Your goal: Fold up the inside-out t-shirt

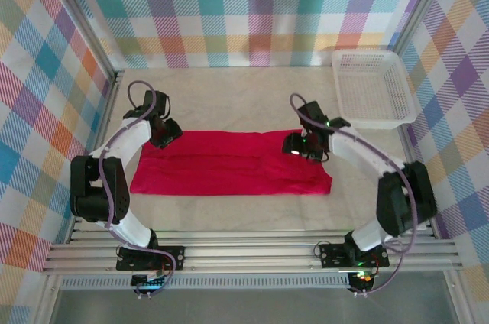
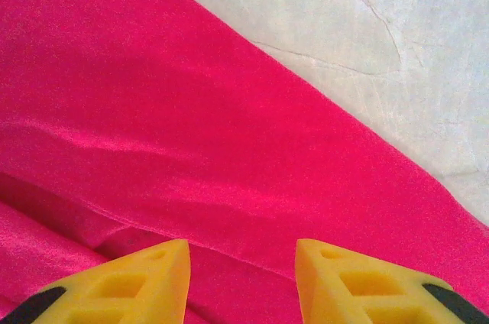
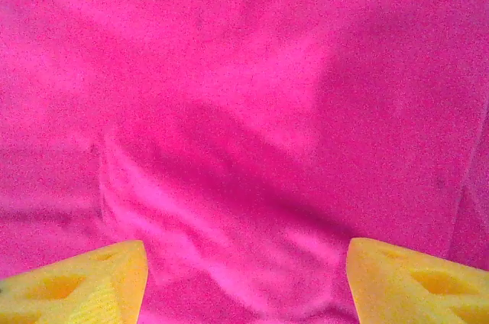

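Note:
The inside-out t-shirt (image 1: 229, 163) lies flat on the table as a long red band, with a crease running along its length. My left gripper (image 1: 164, 137) hovers over its far left corner; in the left wrist view its yellow fingers (image 2: 145, 282) stand apart over the red fabric (image 2: 191, 133), and the gripper (image 2: 243, 251) holds nothing. My right gripper (image 1: 299, 147) is over the far right corner. In the right wrist view the gripper (image 3: 244, 251) is wide open just above wrinkled red fabric (image 3: 252, 110).
A white mesh basket (image 1: 373, 87) stands at the back right, close behind the right arm. The pale marbled table top (image 2: 367, 34) runs along the shirt's far edge. Checked walls enclose the table on three sides.

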Controlling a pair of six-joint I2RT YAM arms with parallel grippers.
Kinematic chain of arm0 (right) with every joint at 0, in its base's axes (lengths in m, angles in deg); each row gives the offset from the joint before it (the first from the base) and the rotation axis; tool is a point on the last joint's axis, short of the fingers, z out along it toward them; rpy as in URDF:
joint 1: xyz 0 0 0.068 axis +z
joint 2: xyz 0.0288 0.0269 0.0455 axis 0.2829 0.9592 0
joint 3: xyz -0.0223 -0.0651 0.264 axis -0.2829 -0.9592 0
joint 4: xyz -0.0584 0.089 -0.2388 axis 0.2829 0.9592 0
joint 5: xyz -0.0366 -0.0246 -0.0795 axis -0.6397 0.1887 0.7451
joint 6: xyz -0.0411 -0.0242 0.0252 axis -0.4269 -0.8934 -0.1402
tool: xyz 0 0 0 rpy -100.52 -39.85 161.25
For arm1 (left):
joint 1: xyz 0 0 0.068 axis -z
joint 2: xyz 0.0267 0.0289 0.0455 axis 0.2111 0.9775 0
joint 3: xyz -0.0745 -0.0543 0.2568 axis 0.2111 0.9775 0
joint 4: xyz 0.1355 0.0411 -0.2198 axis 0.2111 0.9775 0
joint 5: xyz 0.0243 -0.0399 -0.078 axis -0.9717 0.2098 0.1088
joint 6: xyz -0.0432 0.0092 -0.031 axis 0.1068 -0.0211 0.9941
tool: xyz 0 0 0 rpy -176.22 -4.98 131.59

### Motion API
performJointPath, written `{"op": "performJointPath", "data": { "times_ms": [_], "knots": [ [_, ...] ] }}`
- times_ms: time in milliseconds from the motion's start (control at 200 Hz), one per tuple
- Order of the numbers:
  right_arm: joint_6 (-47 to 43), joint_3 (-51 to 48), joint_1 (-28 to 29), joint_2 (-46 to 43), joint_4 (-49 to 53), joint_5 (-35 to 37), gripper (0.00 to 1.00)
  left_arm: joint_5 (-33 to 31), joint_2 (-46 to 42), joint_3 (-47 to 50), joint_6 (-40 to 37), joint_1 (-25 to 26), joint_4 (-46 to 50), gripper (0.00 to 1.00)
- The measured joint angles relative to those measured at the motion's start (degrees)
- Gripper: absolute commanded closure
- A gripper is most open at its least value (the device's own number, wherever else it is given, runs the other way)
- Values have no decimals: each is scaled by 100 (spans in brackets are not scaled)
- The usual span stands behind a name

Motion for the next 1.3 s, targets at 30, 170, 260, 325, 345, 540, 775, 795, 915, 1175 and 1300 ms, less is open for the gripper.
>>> {"op": "performJointPath", "data": {
  "times_ms": [30,170,260,325,345,540,775,795,915,1175,1300],
  "knots": [
    [17,103,-94,219,-87,-13,28,50,52,-2,-4,-31,-2,59],
    [149,-44,-214,839,-319,-15,27,332,496,-2,-2,-435,-120,59],
    [234,-358,-308,1032,-439,-4,26,450,925,-7,13,-758,-291,60],
    [278,-341,-424,1060,-505,-44,26,487,1274,-66,11,-885,-302,60],
    [278,-315,-463,1060,-542,-33,26,503,1364,-122,13,-920,-256,60],
    [76,496,-914,1591,-551,0,12,601,1613,-546,-7,-942,-391,59],
    [-525,793,-1158,1217,-240,24,0,538,1397,-706,-129,-890,-245,57],
    [-588,824,-1211,1215,-188,-9,0,535,1320,-706,-136,-872,-212,57],
    [-848,975,-1484,1381,2,-125,1,538,868,-704,-140,-817,-105,57],
    [-1196,981,-1550,1862,157,-509,13,560,481,-529,-138,-817,-107,57],
    [-1272,960,-1440,1875,173,-688,24,603,481,-374,-133,-817,-98,57]
  ]
}}
